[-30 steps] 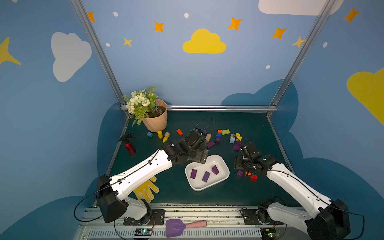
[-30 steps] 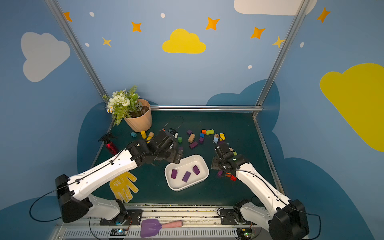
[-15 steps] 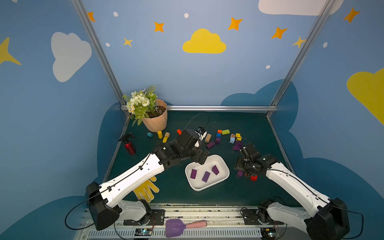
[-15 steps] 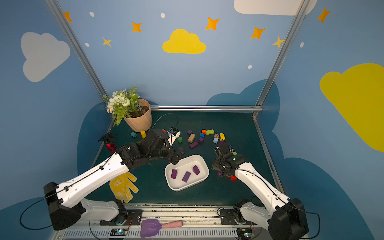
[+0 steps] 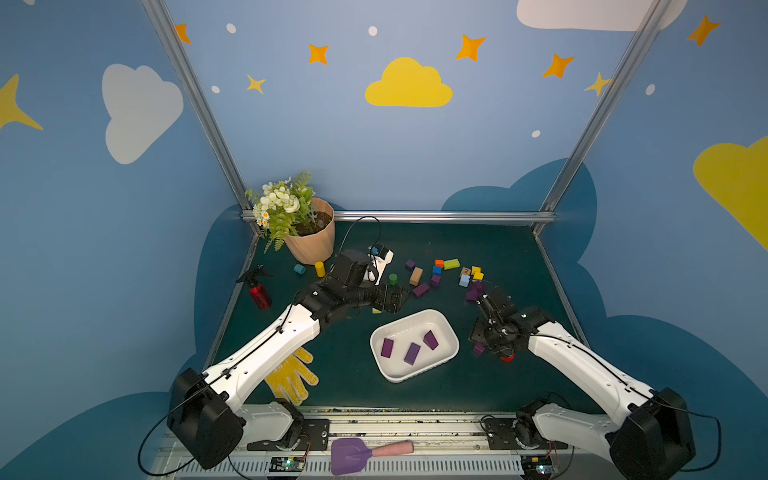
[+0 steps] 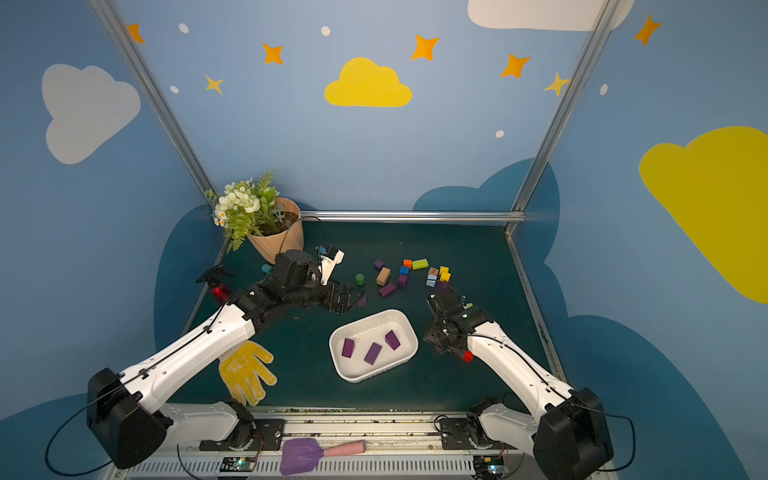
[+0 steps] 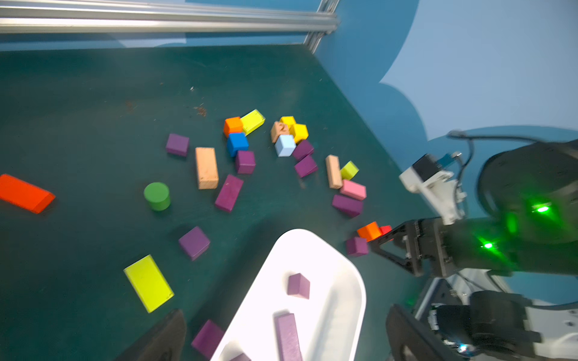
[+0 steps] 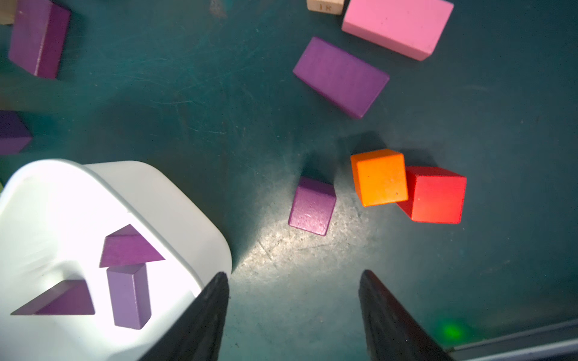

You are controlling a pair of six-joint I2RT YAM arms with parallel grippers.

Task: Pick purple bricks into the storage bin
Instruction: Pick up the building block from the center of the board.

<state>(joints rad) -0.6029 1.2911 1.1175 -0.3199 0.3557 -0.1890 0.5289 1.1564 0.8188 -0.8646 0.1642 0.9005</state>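
Currently left fingers (image 7: 159,340) and right fingers (image 8: 206,312) both spread open, gripping nothing.
The storage bin (image 5: 409,332) sits low centre in both top views with three purple bricks (image 5: 412,353) inside: left near vertical in frame, middle leaning up-right, right leaning up-left. Right wrist view: small purple brick (image 8: 312,206) mid-frame on the bench (image 8: 219,125), long side up-down, just ahead of the right fingers, apart. In the left wrist view the left fingers flank another purple brick (image 7: 208,339) beside the bin.

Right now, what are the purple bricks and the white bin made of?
Purple bricks: probably painted wood, matte; faint grain and small nicks show close up. Storage bin: likely plastic, smooth, slightly glossy; rounded moulded rim, bright glare inside.
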